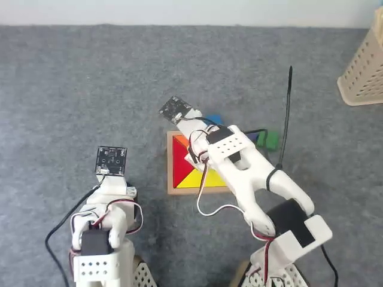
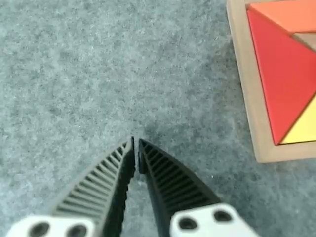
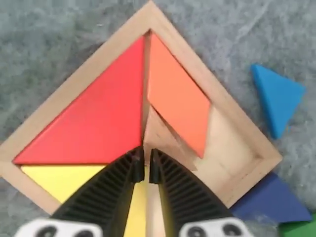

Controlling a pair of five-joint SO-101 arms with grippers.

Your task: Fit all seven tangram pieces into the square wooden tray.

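- Four pieces (image 3: 94,108) sit in the tray (image 3: 227,143); blue triangle (image 3: 279,96) waits outside.
- Right gripper (image 3: 146,154), fingers nearly closed and empty, should open wide first.
- Left gripper (image 2: 136,148): closed, empty.

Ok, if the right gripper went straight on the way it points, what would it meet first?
The right gripper would likely meet the small plain-wood triangle in the tray, between the red triangle and the orange piece; depth unclear.
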